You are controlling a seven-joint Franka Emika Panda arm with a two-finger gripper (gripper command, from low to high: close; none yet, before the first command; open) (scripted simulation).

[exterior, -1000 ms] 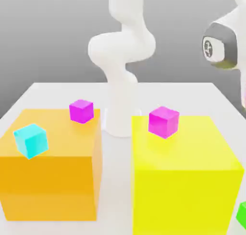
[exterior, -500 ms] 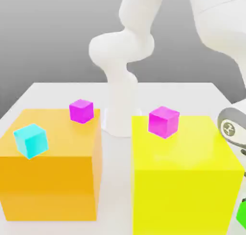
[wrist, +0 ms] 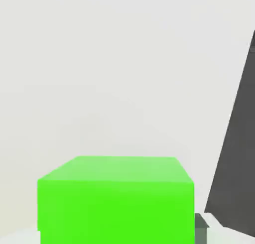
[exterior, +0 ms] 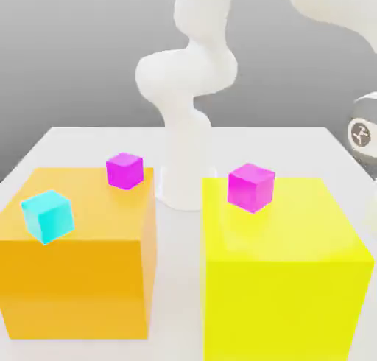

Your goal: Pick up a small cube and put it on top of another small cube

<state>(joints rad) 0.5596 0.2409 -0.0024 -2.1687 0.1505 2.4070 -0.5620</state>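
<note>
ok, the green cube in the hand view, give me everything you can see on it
The green cube is a plain, bright green block with flat matte faces and sharp edges, no markings. Two faces show in the hand view: a lighter one seen foreshortened and a fuller, more saturated one below it, running off the picture's edge. It sits close to the camera, squarely aligned with it, against a pale surface. A small grey piece shows right beside one corner; whether it touches the cube cannot be told.

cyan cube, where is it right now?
The small cyan cube sits on the large orange block, near its front-left corner on the exterior view's left, with a small magenta cube behind it.
</note>
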